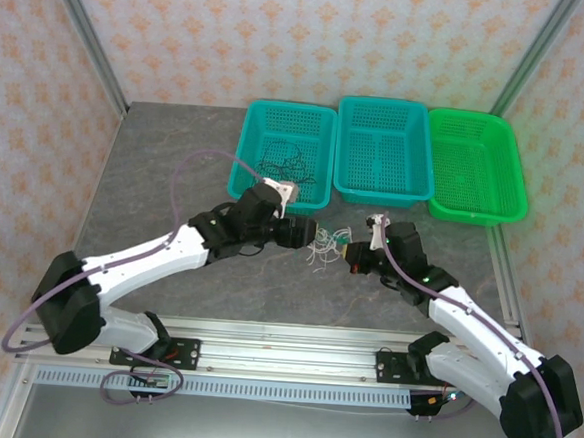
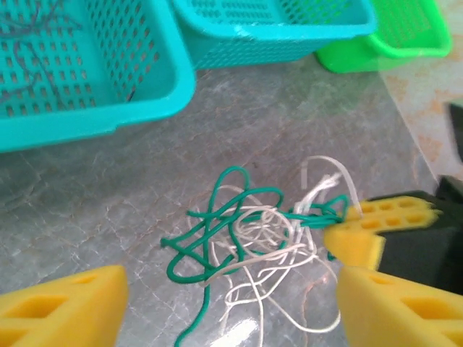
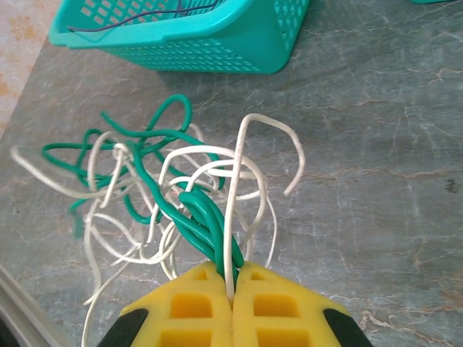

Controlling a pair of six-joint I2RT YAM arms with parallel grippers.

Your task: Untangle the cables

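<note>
Pinching cables [image 3: 199, 224] above marbled grey table [image 3: 376, 144]: right gripper [image 3: 233, 285]; left gripper [image 2: 231, 300] spread; floral walls [image 1: 285, 38].

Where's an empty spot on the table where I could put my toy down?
Two bare patches: the grey table left of the left teal basket, and the near strip between the left arm and right arm, in front of the cables. It's crowded in the middle, where the left gripper and right gripper meet at the cables.
</note>
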